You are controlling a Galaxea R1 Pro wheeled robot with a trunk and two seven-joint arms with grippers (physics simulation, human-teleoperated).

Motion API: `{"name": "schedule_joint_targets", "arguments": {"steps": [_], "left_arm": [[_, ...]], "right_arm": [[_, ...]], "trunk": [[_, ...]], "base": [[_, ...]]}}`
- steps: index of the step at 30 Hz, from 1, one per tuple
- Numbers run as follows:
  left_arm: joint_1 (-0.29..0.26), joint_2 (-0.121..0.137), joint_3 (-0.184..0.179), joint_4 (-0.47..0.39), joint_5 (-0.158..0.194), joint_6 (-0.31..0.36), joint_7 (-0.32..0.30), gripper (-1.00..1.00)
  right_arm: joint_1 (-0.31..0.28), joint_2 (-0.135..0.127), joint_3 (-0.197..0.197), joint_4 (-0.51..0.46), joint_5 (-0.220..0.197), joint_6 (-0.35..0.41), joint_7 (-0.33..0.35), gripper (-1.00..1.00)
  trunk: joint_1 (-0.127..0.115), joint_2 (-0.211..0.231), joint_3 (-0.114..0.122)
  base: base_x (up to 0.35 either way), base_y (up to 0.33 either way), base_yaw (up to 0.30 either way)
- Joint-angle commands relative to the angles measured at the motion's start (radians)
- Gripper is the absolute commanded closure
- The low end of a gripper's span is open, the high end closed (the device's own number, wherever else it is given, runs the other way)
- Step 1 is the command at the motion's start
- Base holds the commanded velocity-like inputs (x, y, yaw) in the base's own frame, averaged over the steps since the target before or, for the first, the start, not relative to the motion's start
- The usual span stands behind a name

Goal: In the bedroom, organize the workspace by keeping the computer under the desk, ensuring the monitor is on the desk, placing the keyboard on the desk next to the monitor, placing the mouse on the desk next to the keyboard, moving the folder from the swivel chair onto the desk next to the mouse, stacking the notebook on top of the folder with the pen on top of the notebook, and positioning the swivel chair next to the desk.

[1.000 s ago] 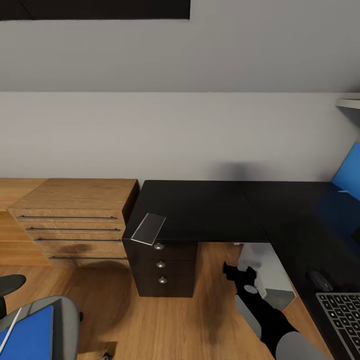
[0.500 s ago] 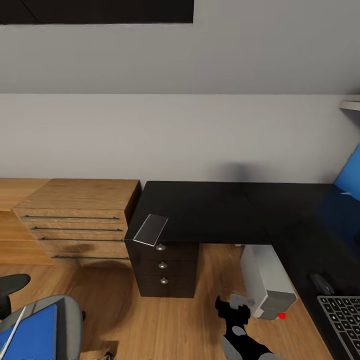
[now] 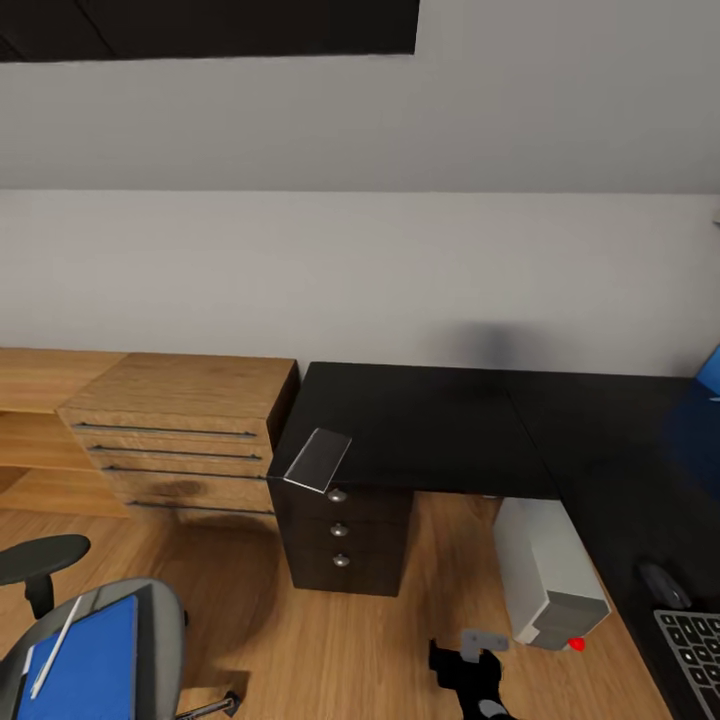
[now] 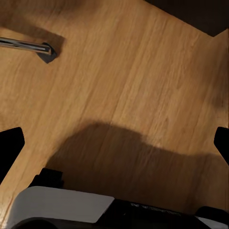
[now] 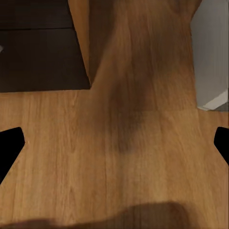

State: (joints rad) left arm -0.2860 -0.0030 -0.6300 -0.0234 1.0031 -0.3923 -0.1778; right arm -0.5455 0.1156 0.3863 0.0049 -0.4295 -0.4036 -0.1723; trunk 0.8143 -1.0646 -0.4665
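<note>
The black-topped desk stands against the wall, its dark drawers at the left end. Under it stands the white computer, which my right wrist view catches too. The mouse and a corner of the keyboard lie on the desk's right wing. At lower left the blue folder rests on the swivel chair, a thin white stick, perhaps the pen, across it. A flat grey slab, perhaps the notebook, overhangs the desk corner. The monitor is barely in view at the right edge. Right gripper and left gripper hang open over bare floor.
A light wooden chest with bar handles stands left of the desk. The left wrist view takes in a chrome chair leg with its castor and my own base. Wooden floor lies between chair and desk.
The head view has swung left and pulled back, so desk and chest sit further right. My right arm has drawn back, down to the picture's bottom edge.
</note>
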Motion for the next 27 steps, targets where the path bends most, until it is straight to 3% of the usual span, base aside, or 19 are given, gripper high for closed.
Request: {"name": "schedule_joint_targets", "arguments": {"steps": [1,9,14,17,27], "left_arm": [[-0.001,0.000,-0.005,0.002,0.010,0.009,-0.006,-1.00],[-0.001,-0.002,-0.007,0.002,0.006,0.025,-0.006,-1.00],[-0.001,-0.002,-0.007,0.002,0.006,0.026,-0.006,-1.00],[-0.001,-0.002,-0.007,0.002,0.006,0.025,-0.006,-1.00],[-0.001,-0.001,-0.005,0.002,0.006,0.021,-0.008,-1.00]], "right_arm": [[0.000,0.000,0.008,0.002,-0.006,-0.004,0.013,-1.00],[0.002,-0.001,0.008,0.007,-0.003,-0.007,0.042,-1.00],[0.011,-0.026,0.011,0.015,-0.003,-0.026,0.047,-1.00],[0.013,-0.025,0.012,0.015,-0.003,-0.028,0.048,-1.00],[0.015,-0.011,0.012,0.015,-0.002,-0.033,0.047,-1.00]], "trunk": [[-0.004,0.007,0.002],[-0.035,0.063,0.027],[-0.054,0.098,0.043],[-0.065,0.119,0.052],[-0.065,0.119,0.050]], "base": [[0.000,0.000,0.007],[0.000,0.000,0.001],[0.000,0.000,0.000],[0.000,0.000,0.000],[0.000,0.000,0.177]]}}
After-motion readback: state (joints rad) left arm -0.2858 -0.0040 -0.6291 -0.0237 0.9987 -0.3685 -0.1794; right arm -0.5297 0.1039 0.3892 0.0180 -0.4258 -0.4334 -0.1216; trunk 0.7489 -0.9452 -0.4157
